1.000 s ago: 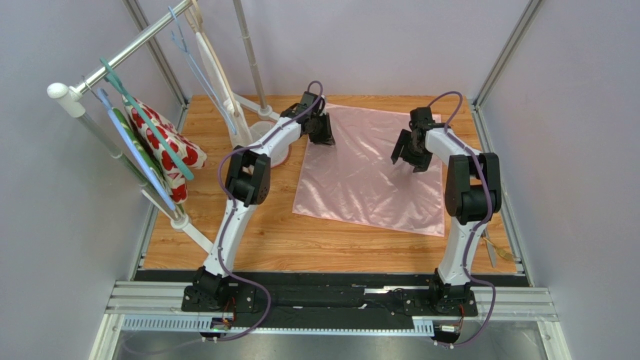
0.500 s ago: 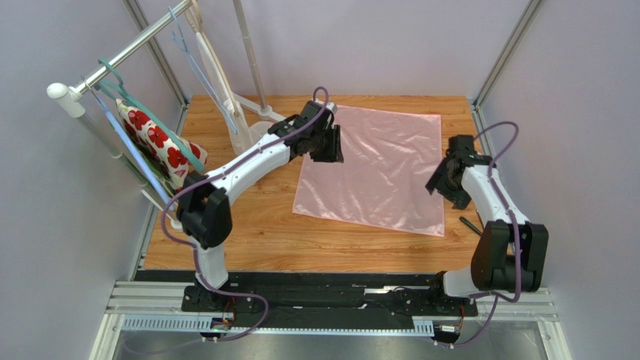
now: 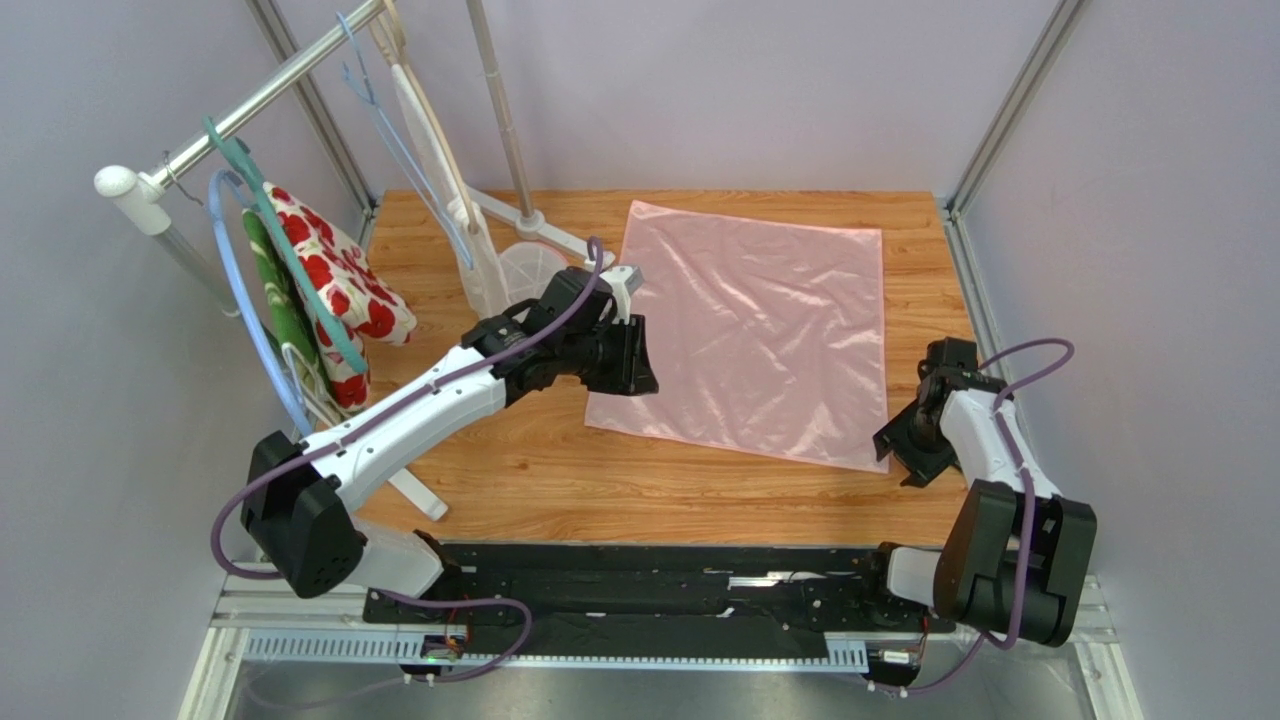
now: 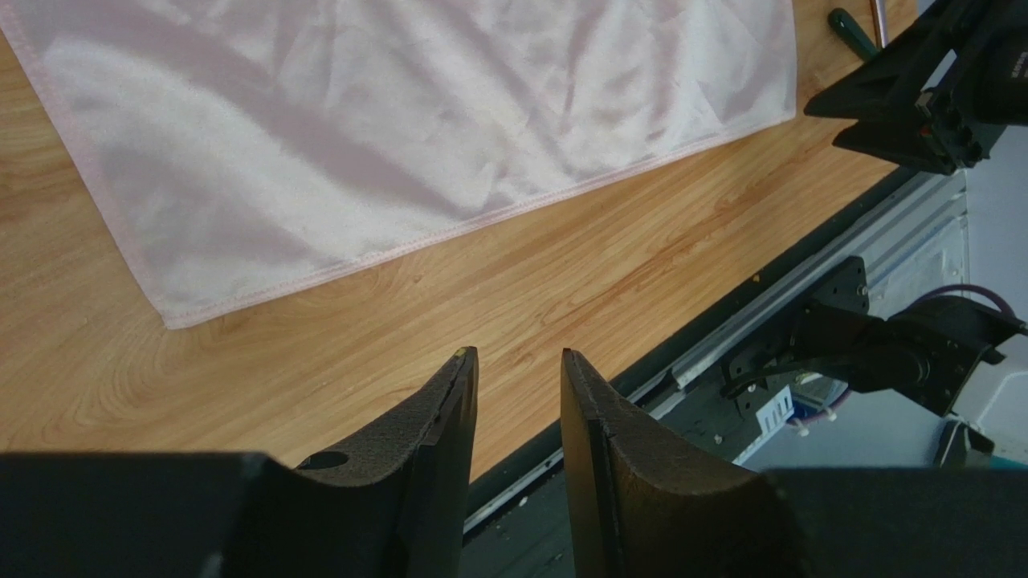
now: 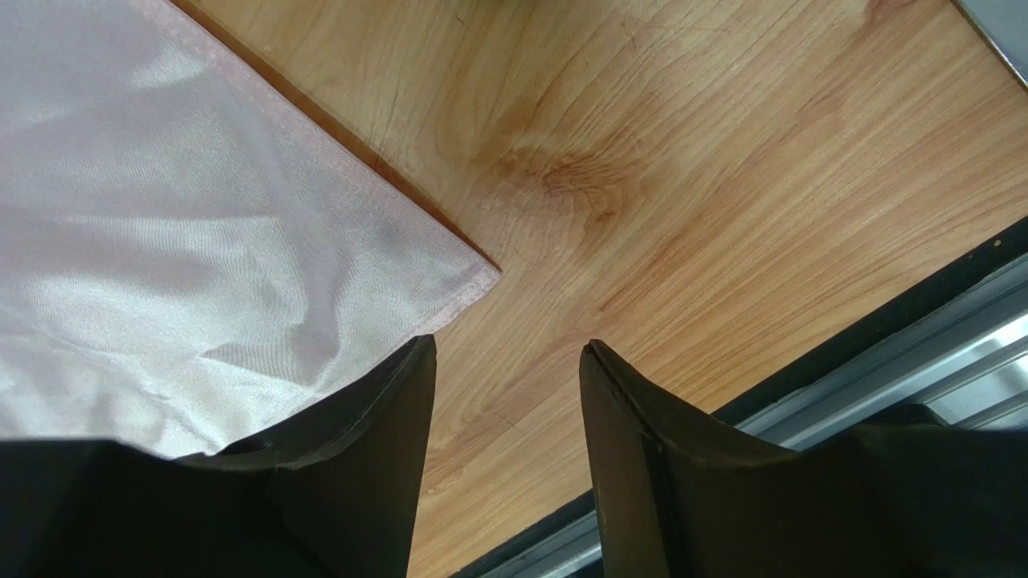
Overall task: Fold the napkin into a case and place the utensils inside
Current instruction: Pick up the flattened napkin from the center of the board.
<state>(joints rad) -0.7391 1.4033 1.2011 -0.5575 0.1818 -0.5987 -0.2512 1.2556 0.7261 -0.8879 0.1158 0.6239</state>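
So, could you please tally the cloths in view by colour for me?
Plain light-pink square napkin, flat on the wooden table: 1
White cloth with red flowers, hanging: 1
Green cloth, hanging beside it: 1
Plain whitish cloth, hanging from the beige hanger: 1
Total: 4

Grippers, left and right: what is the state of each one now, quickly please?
Left gripper: open, holding nothing.
Right gripper: open, holding nothing, near a corner of the light-pink square cloth napkin.
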